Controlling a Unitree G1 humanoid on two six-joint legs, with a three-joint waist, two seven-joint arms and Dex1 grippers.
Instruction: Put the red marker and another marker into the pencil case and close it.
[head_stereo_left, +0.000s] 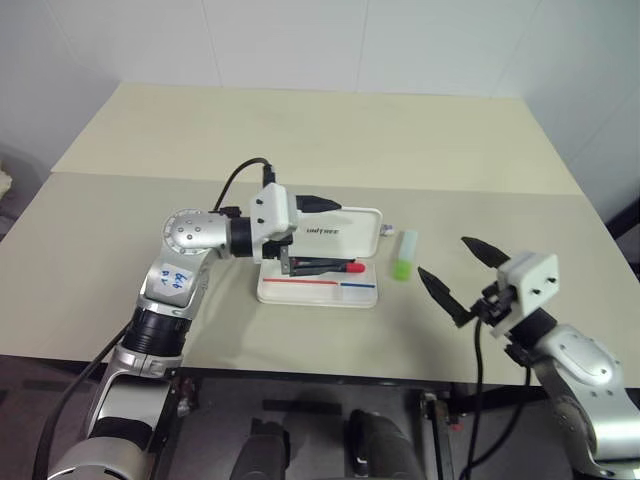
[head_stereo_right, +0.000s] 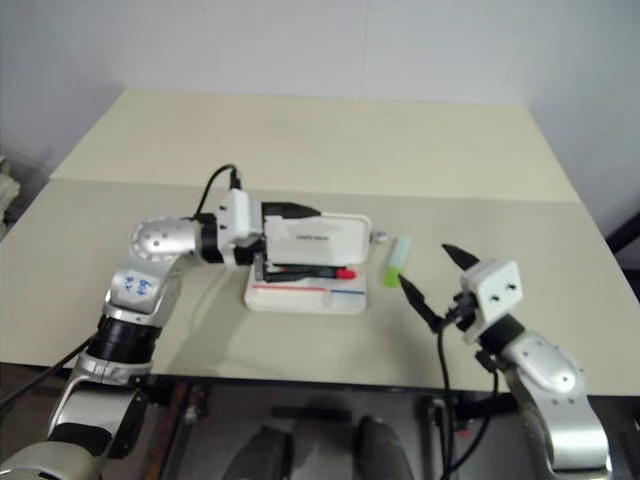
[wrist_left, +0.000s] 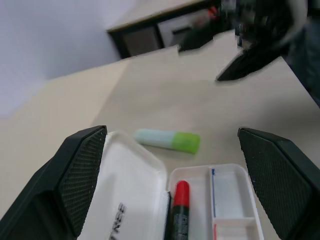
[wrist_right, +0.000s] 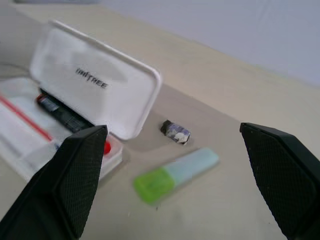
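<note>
Right wrist view catches a small grey-black object (wrist_right: 175, 132) behind the green highlighter (wrist_right: 175, 174); pencil case (wrist_right: 95, 80) lid reads "UNITREE" (open, red marker (wrist_left: 181, 202) inside). Both grippers (head_stereo_left: 318, 235) (head_stereo_left: 462, 280) spread wide, empty.

1. The middle of the table (head_stereo_left: 300, 130) is taken up by the open pencil case (head_stereo_left: 330, 292), whose raised lid (head_stereo_left: 335, 234) walls off its far side.
2. The tray's left end is blocked by the left gripper (head_stereo_left: 290, 265), held with fingers wide apart just above the red marker (head_stereo_left: 335, 268) lying inside.
3. The tray's right compartment is left unobstructed from above.
4. The green highlighter (head_stereo_left: 405, 255) lies just right of the case, with bare tabletop around it.
5. A small grey object (wrist_right: 175, 132) sits near the highlighter's far end, by the lid's corner.
6. Between the highlighter and the wide-open right gripper (head_stereo_left: 460, 280), only bare table is seen.
</note>
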